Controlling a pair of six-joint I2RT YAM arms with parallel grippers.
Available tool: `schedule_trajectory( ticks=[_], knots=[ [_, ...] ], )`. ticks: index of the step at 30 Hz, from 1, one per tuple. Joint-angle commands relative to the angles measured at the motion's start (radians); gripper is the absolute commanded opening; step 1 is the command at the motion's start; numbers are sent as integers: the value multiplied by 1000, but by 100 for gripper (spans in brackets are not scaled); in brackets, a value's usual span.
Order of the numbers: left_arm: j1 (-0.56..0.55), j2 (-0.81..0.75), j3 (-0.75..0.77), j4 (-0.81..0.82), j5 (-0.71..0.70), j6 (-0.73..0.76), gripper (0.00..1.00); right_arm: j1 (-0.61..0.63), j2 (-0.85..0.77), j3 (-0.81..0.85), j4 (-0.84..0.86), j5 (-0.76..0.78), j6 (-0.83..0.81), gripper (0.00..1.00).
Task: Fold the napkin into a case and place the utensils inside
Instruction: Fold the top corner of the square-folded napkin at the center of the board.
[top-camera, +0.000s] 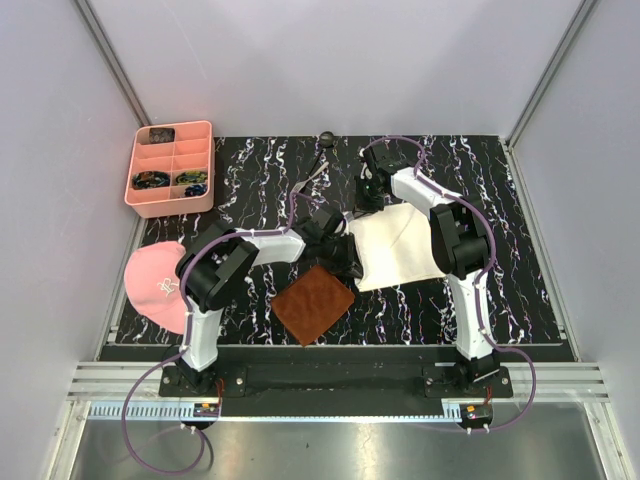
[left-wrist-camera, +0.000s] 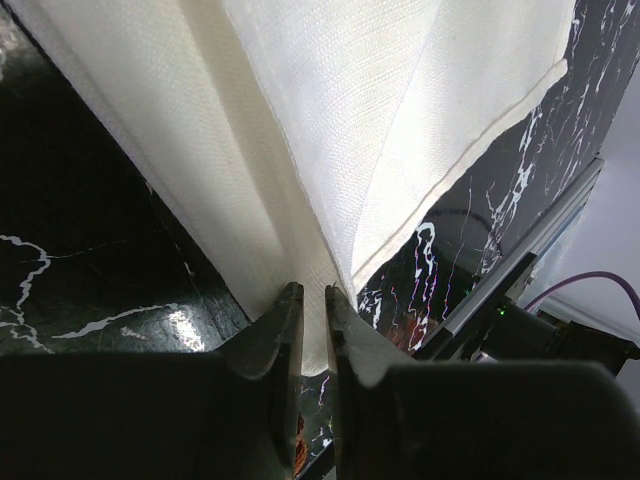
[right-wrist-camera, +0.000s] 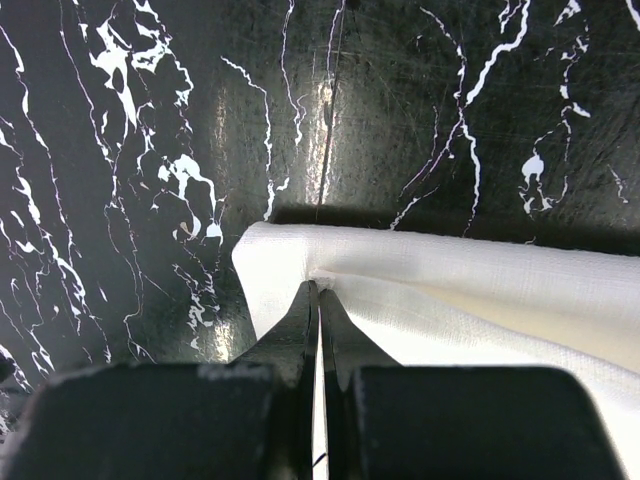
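Two grippers hold one napkin (top-camera: 400, 243). The cream-white cloth lies partly folded over itself on the black marbled table (top-camera: 520, 290), right of centre, just beside the brown mat (top-camera: 313, 303), not yet a narrow case. L gripper (left-wrist-camera: 312, 300) is nearly closed, only a thin slit btwn the jaws, w/ the napkin's near-left corner pinched in it; the wrist view shows a doubled layer w/ stitched hem spreading away from the tips. R gripper (right-wrist-camera: 319, 295) is fully closed, tips together on the far-left corner, cloth puckered at that spot. Only container is a pink tray (top-camera: 170, 204) at the far-left of the table, split into several cells: dark bits (top-camera: 157, 133) in a back cell, small multicoloured pieces (top-camera: 150, 180) in two cells nearer the front; can't tell what they are. Spoon (top-camera: 325, 139) & fork (top-camera: 306, 182) lie on bare table beyond the napkin, btwn tray and R arm, outside the cloth; whether they touch each other can't be told. Pink cap (top-camera: 155, 280) sits at the left edge beside the L arm, w/ a white mark on it, too small to read.
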Motion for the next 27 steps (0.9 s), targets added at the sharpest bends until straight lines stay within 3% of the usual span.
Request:
schedule_trajectory(
  ticks=[1,11,15,16,18,21,27],
  knots=[
    [-7,-33,-11,43,2,0,17,9,2,23,30,-23,-12,0],
    [17,-141,-24,-83,-132,55,26,9,-14,11,28,-29,-16,1],
    [25,-210,-11,-103,-173,61,24,9,-14,6,28,-36,-18,3],
    [24,-211,4,-93,-162,62,17,9,-15,6,28,-39,-16,4],
    [24,-194,44,-90,-114,53,13,9,-17,4,28,-43,-13,6],
    [17,-141,101,-66,-53,40,13,9,-20,7,28,-43,-12,13],
    [-1,-23,161,-26,19,20,12,9,-20,14,23,-57,2,15]
  ],
)
